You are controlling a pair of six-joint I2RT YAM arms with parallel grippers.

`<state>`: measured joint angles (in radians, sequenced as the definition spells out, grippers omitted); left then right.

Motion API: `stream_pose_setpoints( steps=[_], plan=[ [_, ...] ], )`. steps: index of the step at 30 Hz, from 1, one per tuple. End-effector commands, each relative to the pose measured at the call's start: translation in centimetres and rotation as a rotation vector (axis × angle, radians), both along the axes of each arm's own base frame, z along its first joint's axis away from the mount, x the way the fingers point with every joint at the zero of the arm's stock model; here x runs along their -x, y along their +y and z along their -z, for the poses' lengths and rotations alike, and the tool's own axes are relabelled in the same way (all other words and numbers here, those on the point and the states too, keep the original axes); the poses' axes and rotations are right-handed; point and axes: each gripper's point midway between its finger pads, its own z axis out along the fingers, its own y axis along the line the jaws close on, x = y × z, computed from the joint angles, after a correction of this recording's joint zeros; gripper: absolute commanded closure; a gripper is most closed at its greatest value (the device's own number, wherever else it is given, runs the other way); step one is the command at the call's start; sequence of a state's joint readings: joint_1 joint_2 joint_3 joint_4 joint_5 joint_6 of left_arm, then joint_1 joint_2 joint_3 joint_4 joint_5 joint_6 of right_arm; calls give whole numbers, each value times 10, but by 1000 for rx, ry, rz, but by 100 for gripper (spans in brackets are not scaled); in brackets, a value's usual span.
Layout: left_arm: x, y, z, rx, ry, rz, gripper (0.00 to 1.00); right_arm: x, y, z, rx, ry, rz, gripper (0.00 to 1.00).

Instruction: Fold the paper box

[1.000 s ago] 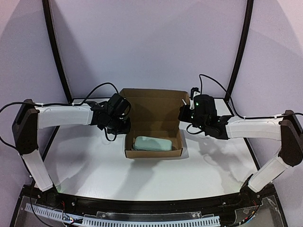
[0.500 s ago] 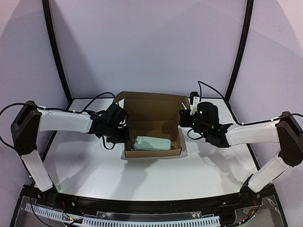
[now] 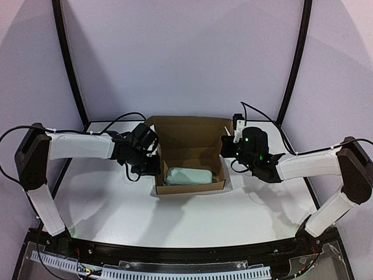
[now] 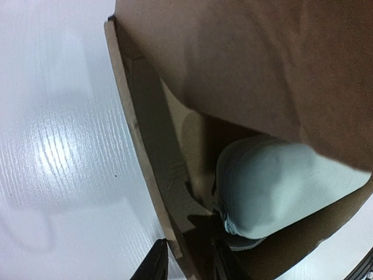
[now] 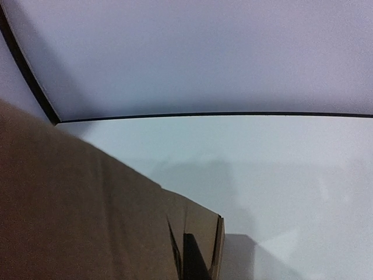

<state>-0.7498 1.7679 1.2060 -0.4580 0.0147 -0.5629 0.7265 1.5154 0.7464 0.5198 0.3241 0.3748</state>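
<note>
Left hand (image 4: 189,263): its two dark fingers (image 4: 156,262) stood a little apart, one outside and one inside the box's left wall (image 4: 140,134), clamped on that cardboard edge (only the fingertips showed, at the bottom of the wrist view).
Left hand's place: about midway along the left wall, low over the worktop.
Right hand (image 3: 226,146): fingers together, with nothing to be seen between them (its wrist view showed brown cardboard close to the lens at the lower left).
Right hand's place: up against the box's right side, near the far right corner where the lid rose.
Paper box (image 3: 189,188): plain brown cardboard in the middle of the worktop, between the two hands; its base was formed into a shallow tray with four low walls, open on top.
Lid (image 3: 192,131): stood up from the far edge of the tray, its inner face turned toward the near side.
Pale object (image 3: 188,176): rounded and light greenish, it lay on the box floor, filling much of the tray.
Worktop (image 3: 116,198): white with a faint wood grain; it carried the box.
Arms: white-sleeved, they reached inward from the left and right sides.
</note>
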Motion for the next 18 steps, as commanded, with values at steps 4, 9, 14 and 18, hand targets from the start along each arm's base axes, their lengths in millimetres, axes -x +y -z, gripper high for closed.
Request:
stream_pose_setpoints(
  steps=[4, 9, 14, 18],
  plan=[
    [12, -20, -7, 16, -26, 127, 72, 44, 21, 92, 162, 207, -201, 100],
    [22, 1, 2, -23, -15, 86, 72, 50, 21, 103, 190, 187, -243, 100],
    [33, 18, 4, -37, -21, 65, 73, 58, 20, 119, 203, 193, -275, 100],
    [40, 35, 8, -71, -34, 32, 73, 60, 19, 129, 212, 193, -286, 100]
  ],
)
